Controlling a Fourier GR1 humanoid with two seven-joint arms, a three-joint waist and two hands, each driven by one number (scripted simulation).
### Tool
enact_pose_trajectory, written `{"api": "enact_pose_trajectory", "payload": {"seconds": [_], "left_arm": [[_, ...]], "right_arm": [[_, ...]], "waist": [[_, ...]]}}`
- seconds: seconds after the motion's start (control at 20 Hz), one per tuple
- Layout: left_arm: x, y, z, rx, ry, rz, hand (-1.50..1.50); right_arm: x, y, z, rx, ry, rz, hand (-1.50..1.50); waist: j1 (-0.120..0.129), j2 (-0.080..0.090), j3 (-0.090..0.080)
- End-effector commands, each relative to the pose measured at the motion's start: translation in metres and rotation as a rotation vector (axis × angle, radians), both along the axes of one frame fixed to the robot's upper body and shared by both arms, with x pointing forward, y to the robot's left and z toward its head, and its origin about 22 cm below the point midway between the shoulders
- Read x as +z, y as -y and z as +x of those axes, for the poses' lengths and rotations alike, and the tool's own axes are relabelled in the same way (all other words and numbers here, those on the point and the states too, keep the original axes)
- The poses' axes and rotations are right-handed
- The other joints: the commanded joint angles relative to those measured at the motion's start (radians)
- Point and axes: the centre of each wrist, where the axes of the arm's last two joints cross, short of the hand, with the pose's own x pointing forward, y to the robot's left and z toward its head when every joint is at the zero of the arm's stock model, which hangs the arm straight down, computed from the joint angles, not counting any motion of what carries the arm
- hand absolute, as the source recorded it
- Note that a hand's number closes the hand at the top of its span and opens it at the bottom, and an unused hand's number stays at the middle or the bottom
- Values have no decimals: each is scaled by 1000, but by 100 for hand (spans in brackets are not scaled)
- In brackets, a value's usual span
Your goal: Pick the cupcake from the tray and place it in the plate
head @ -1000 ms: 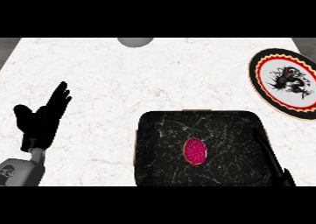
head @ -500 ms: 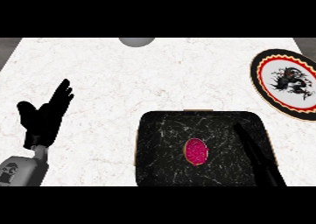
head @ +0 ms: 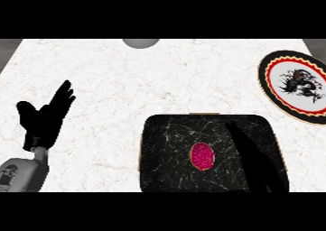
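The cupcake (head: 202, 156), seen from above as a pink oval, sits near the middle of the black marbled tray (head: 162, 135) at the counter's front. My right hand (head: 253, 155) reaches in over the tray's right part, open with its fingers straight, a little right of the cupcake and not touching it. It is black against the black tray, so its outline is hard to follow. The plate (head: 300, 85), white with a red, black and yellow rim and a dark figure in the middle, lies at the far right. My left hand (head: 44, 118) rests open at the left, fingers up.
A grey round shape (head: 141, 42) shows at the counter's far edge. Bare white marble counter (head: 158, 81) lies between the tray and the plate and across the middle.
My right hand has come in from the lower right edge and moved forward over the tray's right side. The left hand has shifted slightly. Cupcake, tray and plate have not moved.
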Motion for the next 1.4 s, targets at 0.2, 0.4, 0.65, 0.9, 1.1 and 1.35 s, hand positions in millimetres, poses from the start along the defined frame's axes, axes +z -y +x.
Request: {"api": "enact_pose_trajectory", "payload": {"seconds": [0.2,0.4,0.65,0.9,1.1,1.35], "left_arm": [[13,0,16,-12,-2,-15,0],[26,5,-7,-15,11,1,0],[3,14,-15,-5,4,-14,0],[-18,-8,6,-5,13,-10,0],[8,1,-8,3,11,6,0],[18,7,2,3,-14,0,0]], "right_arm": [[1,-16,12,39,-119,-53,-150],[13,-30,31,41,-137,-65,-150],[-9,-44,37,20,-161,-98,-150],[-8,-33,40,21,-174,-129,-150],[-38,-48,48,60,-215,-152,-150],[-38,-55,59,197,-239,-129,150]], "waist": [[-4,0,0],[1,-1,1],[0,-1,1],[-5,0,0],[0,-1,1],[0,0,1]]}}
